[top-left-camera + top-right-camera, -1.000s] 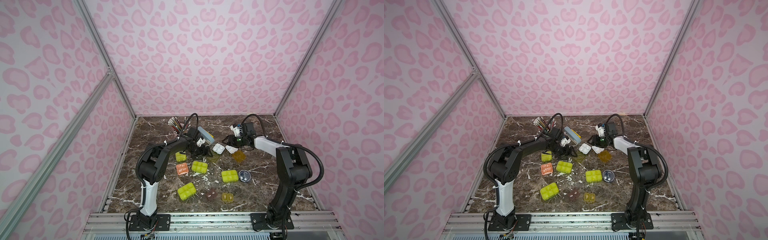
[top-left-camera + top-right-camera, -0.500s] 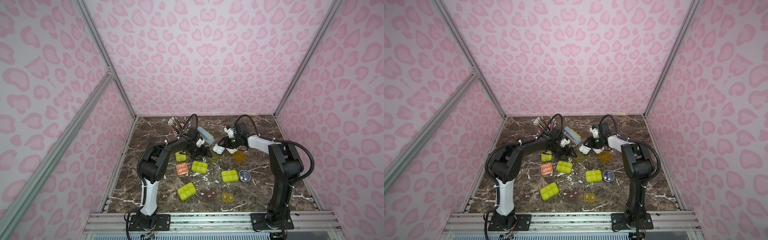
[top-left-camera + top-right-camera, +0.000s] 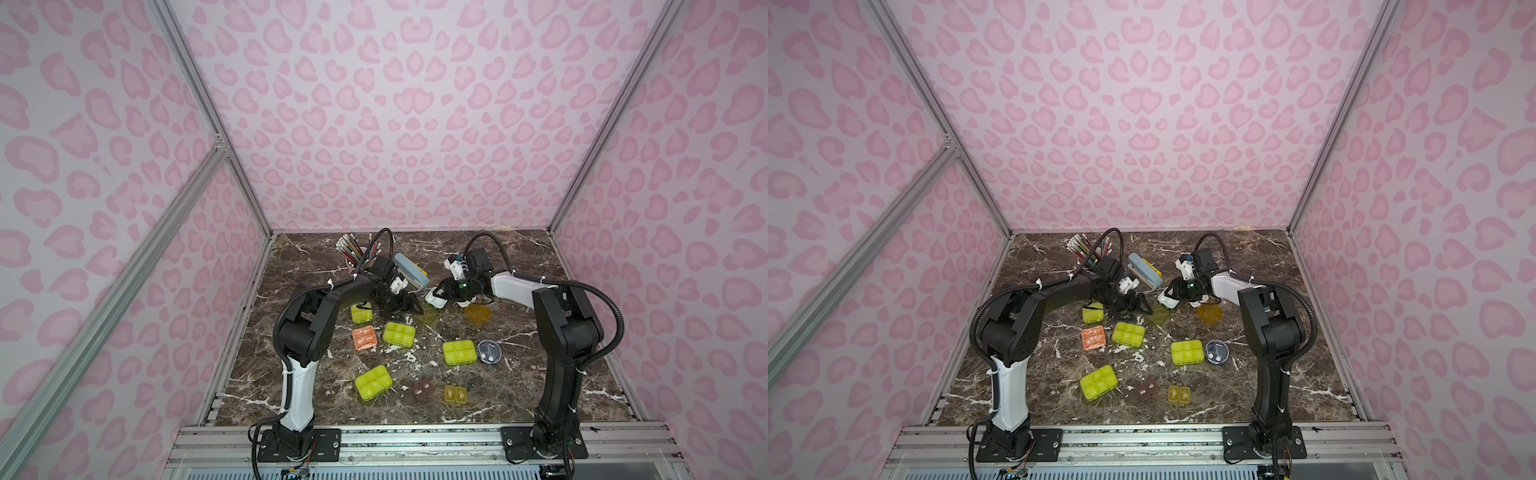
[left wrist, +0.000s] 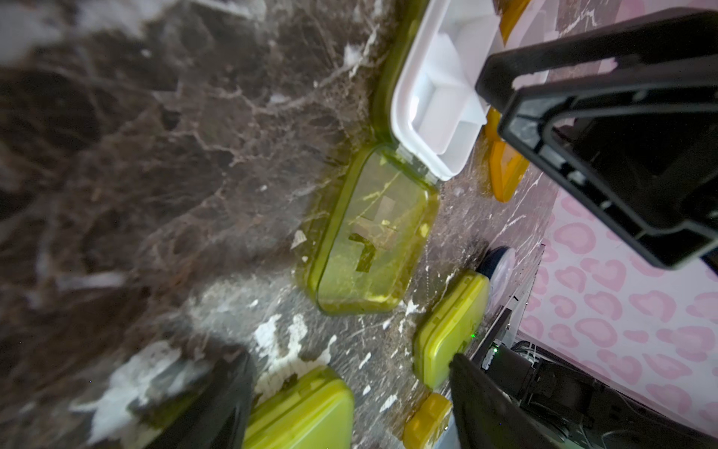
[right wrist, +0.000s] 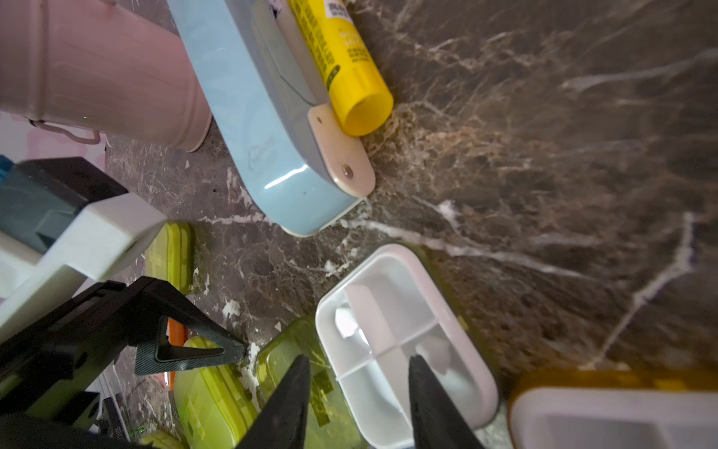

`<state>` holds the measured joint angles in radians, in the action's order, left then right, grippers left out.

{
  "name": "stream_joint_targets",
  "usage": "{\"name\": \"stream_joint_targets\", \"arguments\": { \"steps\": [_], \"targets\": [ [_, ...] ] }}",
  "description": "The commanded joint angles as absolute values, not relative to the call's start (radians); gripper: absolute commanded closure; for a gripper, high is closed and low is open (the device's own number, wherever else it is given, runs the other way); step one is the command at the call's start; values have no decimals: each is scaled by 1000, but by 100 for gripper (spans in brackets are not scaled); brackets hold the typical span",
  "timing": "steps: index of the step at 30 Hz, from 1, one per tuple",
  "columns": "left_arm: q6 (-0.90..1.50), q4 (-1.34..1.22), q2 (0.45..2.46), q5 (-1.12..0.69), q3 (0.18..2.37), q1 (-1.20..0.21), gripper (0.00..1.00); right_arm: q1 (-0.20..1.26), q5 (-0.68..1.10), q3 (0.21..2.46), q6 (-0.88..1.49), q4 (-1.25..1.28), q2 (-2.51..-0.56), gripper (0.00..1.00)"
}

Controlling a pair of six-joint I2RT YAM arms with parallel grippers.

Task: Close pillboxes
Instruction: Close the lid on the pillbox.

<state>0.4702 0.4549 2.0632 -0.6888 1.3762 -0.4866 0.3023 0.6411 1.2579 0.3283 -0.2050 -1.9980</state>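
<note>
Closing the open pillbox [image 5: 404, 330]. Its white tray sits directly beneath the right end effector [image 5: 357, 359], whose jaws stand part-open astride the hinge-side wall, gripping nothing visible. Its lime lid [image 4: 369, 241] lies flat on the counter [image 3: 519, 374] just ahead of the left end effector [image 3: 409, 308], whose jaws are wide and empty. The step would likely go best with the right pinning the tray while the left catches the lid's free edge, swings it over the hinge and presses until it latches. Since a second ago the right end effector has moved in over the tray; the left has barely shifted.
</note>
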Motion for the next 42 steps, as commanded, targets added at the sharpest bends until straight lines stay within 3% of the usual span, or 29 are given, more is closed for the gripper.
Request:
{"name": "stream_joint_targets", "arguments": {
  "steps": [1, 10, 22, 33, 42],
  "targets": [
    [477, 443, 2064, -696, 1367, -486, 19, 304, 650, 1243, 332, -194, -2011, 56],
    [485, 427, 2049, -695, 1346, -486, 19, 330, 727, 1203, 379, -154, -1954, 56],
    [486, 420, 2031, -690, 1320, -486, 20, 329, 532, 1246, 297, -276, -1939, 54],
    [499, 413, 2031, -695, 1317, -488, 20, 329, 526, 1212, 292, -258, -1955, 58],
    [508, 402, 2032, -703, 1312, -491, 20, 334, 529, 1207, 298, -247, -1970, 67]
  ]
}}
